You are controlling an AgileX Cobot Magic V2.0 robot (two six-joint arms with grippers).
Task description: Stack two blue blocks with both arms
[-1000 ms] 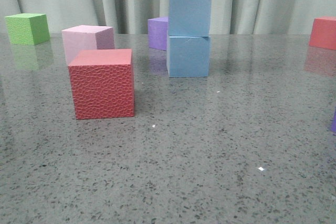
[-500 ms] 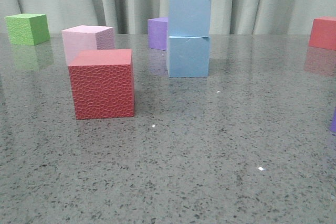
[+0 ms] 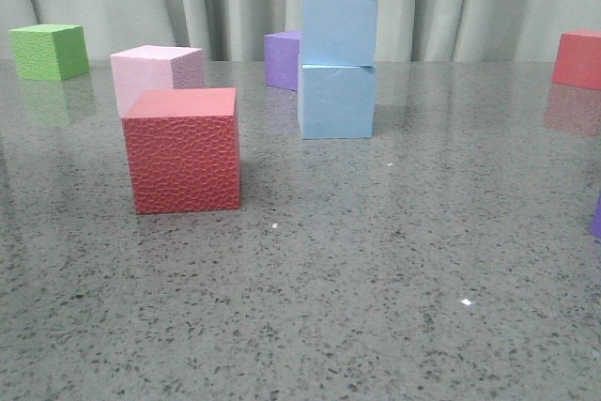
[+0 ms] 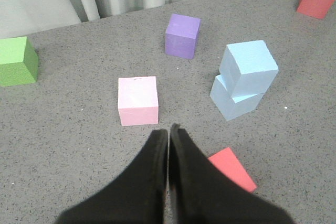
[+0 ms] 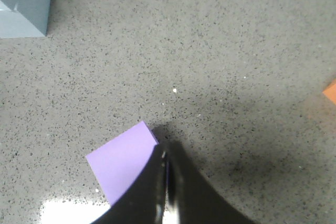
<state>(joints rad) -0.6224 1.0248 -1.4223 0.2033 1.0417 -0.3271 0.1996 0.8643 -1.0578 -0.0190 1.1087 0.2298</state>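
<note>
The two blue blocks stand stacked mid-table, the top block [image 3: 339,23] resting on the bottom block [image 3: 337,100] and turned slightly askew from it, so their corners do not line up. As cubes they have no long axis; the stack itself runs upright. The left gripper [image 4: 168,135] has its fingers pressed together, holding nothing. The right gripper [image 5: 165,156] likewise has its fingers closed and empty, beside a purple cube [image 5: 122,160] on the table [image 3: 376,260].

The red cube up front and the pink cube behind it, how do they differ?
The red cube has a dimpled, bumpy skin; the pink cube has one too. The red cube is deep in colour, the pink cube pale. The red cube sits nearer the camera, partly hiding the pink cube. Both rest flat on the table.
</note>
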